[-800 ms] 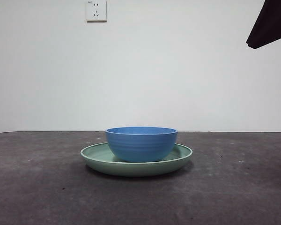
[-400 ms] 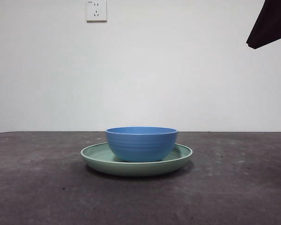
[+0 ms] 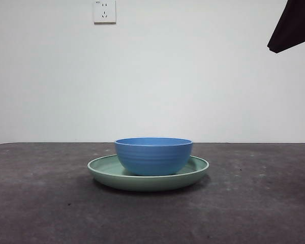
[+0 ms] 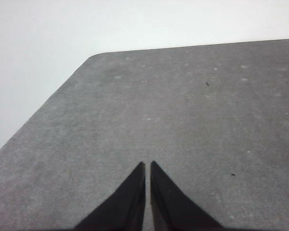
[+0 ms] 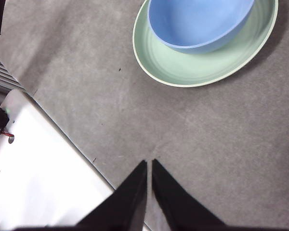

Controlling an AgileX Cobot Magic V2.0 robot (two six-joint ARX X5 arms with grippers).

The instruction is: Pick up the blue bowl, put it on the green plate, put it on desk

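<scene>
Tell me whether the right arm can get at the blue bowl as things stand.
Probably yes. The blue bowl sits uncovered in the green plate, with only bare desk between it and the right gripper, whose jaws are shut and must open first.

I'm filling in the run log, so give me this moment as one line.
bowl: resting in plate | plate: on desk | left gripper: shut, away | right gripper: shut, raised, off the plate

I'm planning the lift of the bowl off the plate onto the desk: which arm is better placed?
Probably the right. Its gripper, shut, has the blue bowl on the green plate in its wrist view. The left gripper, also shut, faces only bare desk.
</scene>
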